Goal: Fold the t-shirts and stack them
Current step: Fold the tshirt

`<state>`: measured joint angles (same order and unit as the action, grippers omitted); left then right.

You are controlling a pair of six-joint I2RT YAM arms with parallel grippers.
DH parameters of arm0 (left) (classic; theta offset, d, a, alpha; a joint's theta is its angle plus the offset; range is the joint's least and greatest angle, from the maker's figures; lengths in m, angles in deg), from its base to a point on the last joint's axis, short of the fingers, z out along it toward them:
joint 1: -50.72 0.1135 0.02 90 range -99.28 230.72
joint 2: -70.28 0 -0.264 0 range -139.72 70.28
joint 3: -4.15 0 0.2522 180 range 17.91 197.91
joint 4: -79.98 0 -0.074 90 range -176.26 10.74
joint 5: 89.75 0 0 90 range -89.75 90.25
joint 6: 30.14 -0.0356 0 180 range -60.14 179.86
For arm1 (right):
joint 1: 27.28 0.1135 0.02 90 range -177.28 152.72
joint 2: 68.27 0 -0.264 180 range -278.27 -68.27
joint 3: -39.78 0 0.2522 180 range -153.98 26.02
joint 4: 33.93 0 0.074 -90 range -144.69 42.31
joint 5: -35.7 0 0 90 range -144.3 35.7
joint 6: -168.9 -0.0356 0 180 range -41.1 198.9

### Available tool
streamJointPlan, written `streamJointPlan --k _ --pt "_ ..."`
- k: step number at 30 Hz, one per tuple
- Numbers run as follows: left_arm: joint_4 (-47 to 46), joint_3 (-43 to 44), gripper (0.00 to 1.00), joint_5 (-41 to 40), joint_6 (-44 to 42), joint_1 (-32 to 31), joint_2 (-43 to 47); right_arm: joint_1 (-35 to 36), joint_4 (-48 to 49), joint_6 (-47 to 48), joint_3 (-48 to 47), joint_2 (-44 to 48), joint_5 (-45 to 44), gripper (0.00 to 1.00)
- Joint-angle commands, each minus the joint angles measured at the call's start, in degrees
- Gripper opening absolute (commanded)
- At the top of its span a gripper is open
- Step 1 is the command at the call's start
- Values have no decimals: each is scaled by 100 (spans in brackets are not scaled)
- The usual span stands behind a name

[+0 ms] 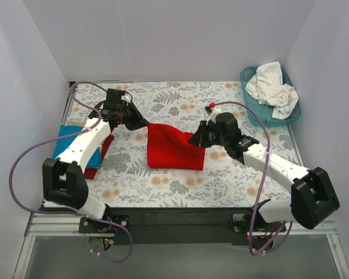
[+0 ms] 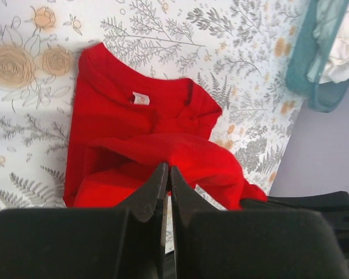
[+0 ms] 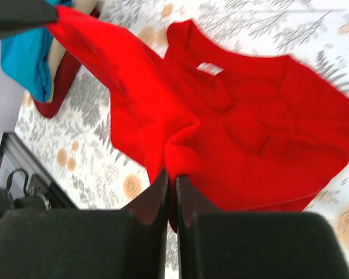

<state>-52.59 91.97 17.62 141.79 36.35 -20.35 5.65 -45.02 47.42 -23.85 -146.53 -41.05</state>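
Observation:
A bright red t-shirt (image 1: pixel 173 148) lies mid-table, its hem lifted between both grippers. My left gripper (image 1: pixel 144 122) is shut on its left corner; the cloth (image 2: pixel 180 154) rises to the fingertips in the left wrist view. My right gripper (image 1: pixel 195 139) is shut on its right corner, with cloth (image 3: pixel 189 145) bunched at the tips in the right wrist view. A folded turquoise t-shirt (image 1: pixel 71 142) lies at the left on another dark red one (image 1: pixel 99 160). White t-shirts (image 1: pixel 273 87) fill the basket.
A teal plastic basket (image 1: pixel 262 116) stands at the back right corner. The floral table cloth (image 1: pixel 180 183) covers the table. White walls close in on three sides. Purple cables loop from both arms.

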Motion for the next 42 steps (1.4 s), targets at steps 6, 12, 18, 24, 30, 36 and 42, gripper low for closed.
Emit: streamJointPlan --k 6,12,18,24,30,36,42 --pt "429 -1498 0 83 349 -66 2344 872 -259 -332 1241 1646 -376 4" --pt "693 -3299 0 574 780 -399 3682 1567 -768 -744 2154 2753 -569 5" --pt "1009 -4566 16 1084 1035 -523 4826 2103 -1269 -1175 2894 3729 -737 28" --pt "1510 -4533 33 857 878 -532 5056 2324 -2470 -1307 2746 4310 -1237 61" --pt "1582 -4225 31 374 737 -532 4783 2323 -3194 -1448 2350 4144 -2352 66" --pt "827 -3979 27 337 535 -532 3791 2166 -2888 -1054 1955 2976 -3048 68" --pt "457 -3706 26 136 464 -549 3008 1455 -1634 -404 1840 2017 -2443 68"
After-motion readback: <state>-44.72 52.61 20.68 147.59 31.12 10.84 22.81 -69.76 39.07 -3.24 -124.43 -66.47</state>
